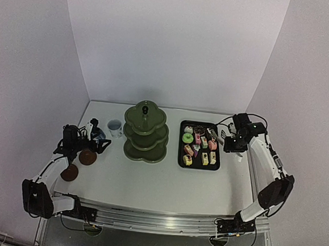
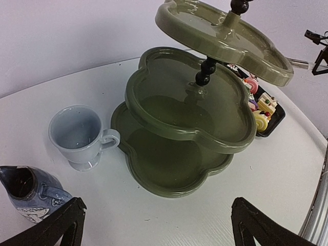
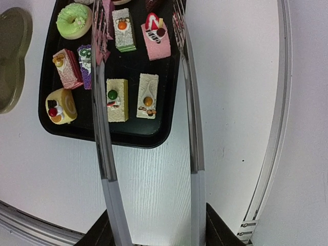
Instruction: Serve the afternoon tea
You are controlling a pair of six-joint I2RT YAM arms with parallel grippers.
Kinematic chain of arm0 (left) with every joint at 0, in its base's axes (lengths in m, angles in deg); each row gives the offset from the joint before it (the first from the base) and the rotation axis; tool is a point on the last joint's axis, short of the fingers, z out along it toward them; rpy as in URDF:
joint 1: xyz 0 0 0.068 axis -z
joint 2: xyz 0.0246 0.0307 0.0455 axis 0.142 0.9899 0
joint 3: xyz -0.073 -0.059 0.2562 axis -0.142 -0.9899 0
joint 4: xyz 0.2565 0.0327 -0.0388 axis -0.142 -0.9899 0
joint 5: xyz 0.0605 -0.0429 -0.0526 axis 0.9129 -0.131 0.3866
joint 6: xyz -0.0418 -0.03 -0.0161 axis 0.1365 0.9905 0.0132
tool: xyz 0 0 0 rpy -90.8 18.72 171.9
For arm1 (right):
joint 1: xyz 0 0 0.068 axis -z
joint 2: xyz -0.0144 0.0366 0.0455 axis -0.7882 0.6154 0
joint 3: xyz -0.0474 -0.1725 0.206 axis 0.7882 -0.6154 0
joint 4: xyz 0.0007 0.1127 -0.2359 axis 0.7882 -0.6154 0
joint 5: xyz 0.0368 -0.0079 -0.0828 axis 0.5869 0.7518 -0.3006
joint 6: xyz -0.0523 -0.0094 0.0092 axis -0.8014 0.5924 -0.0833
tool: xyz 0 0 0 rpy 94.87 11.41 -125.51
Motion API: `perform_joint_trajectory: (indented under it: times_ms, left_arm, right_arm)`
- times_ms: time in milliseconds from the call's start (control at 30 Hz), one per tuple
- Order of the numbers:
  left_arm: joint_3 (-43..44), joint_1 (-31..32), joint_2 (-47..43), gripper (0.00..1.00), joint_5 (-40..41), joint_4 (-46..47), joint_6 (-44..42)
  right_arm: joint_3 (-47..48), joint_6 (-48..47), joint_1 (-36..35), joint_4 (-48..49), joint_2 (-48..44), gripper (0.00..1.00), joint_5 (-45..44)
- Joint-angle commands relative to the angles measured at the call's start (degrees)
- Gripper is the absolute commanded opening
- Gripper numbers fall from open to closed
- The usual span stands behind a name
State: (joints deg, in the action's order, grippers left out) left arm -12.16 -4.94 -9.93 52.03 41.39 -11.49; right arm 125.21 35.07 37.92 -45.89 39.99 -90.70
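Note:
The dark green three-tier stand (image 1: 145, 132) stands mid-table with all tiers bare; it fills the left wrist view (image 2: 189, 113). The white cup (image 1: 114, 128) sits left of it (image 2: 79, 134). The small blue jug (image 2: 28, 192) stands beside my left gripper's left finger. My left gripper (image 1: 98, 138) is open and empty, facing the stand (image 2: 156, 228). Two brown coasters (image 1: 87, 157) (image 1: 69, 173) lie near the left arm. Small cakes (image 3: 117, 100) and a green doughnut (image 3: 74, 19) lie on the black tray (image 3: 138, 130). My right gripper (image 3: 154, 230) is shut on the metal tongs (image 3: 102, 128), whose open tips hover over the cakes.
The black tray (image 1: 180, 158) lies right of the stand. White walls enclose the table at the back and both sides. A metal rail (image 1: 157, 219) runs along the near edge. The stand's edge shows in the right wrist view (image 3: 13, 56).

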Motion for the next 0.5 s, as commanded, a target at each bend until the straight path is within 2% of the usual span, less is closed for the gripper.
perform_joint_trajectory:
  times_ms: [0,467]
  left_arm:
    - [2.4,0.1,0.5,1.00,-1.6,2.2,0.0]
    - [1.9,0.0,0.1,1.00,-1.6,2.3,-0.7]
  right_arm:
    - [-0.7,-5.2,-0.4,5.1,2.4,0.48,-0.9]
    - [-2.1,-5.4,-0.4,7.2,9.5,0.47,-4.9]
